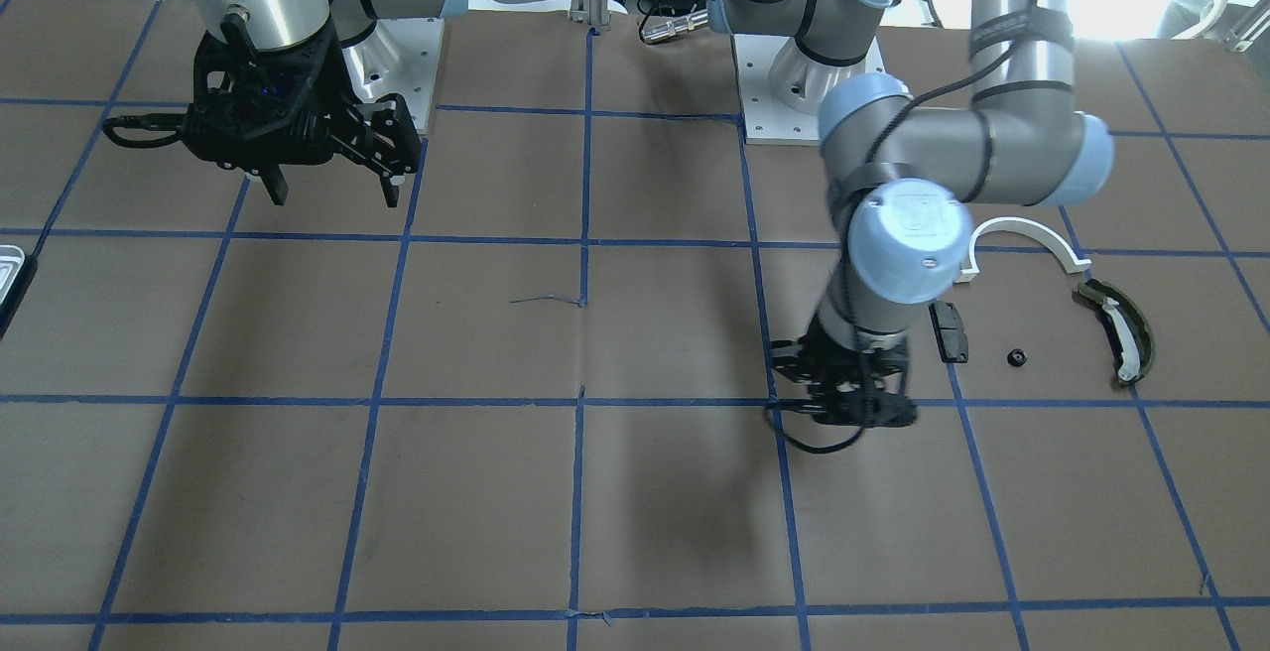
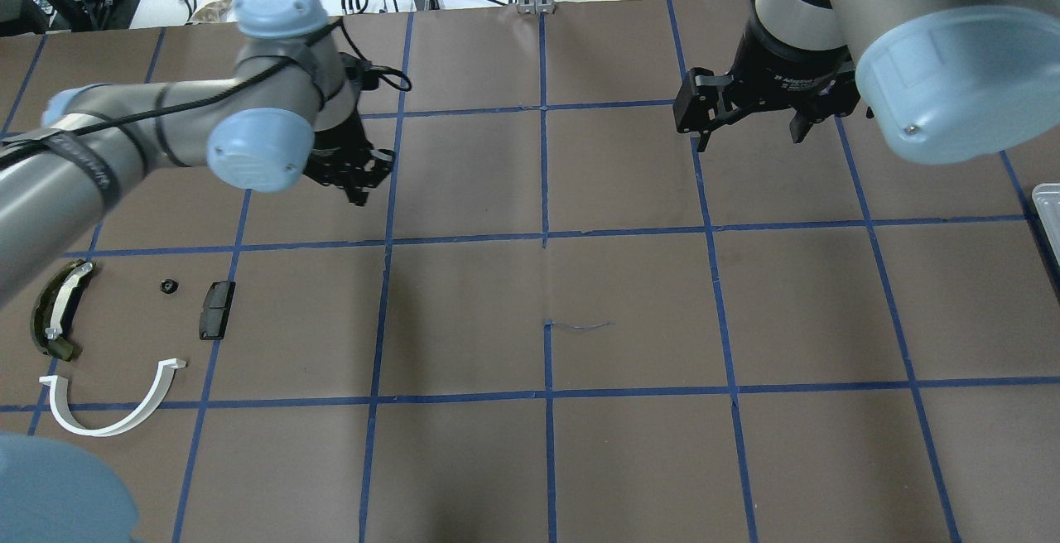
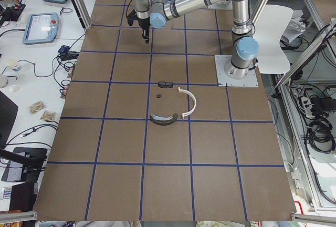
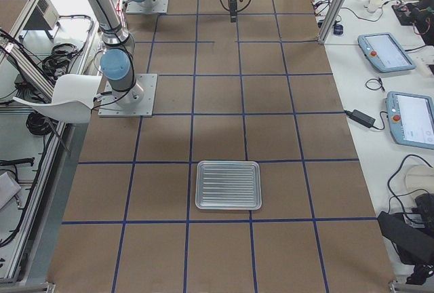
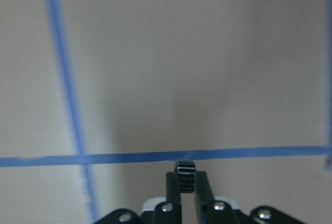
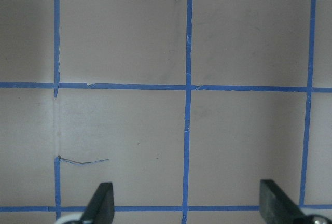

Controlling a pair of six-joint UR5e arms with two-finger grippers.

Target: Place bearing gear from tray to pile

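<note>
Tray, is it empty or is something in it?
Empty. The exterior right view shows the whole tray, with only its bare ribbed floor inside the rim.

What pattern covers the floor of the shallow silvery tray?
Parallel straight ridges cover the tray; best in exterior right view.

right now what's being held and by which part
The left gripper pinches a small gear by its two sides; the right gripper is open and empty.

No legible text anywhere. White print on black round collar (image 2: 799, 79) above right gripper (image 2: 752, 137): blurred, unreadable.
</note>
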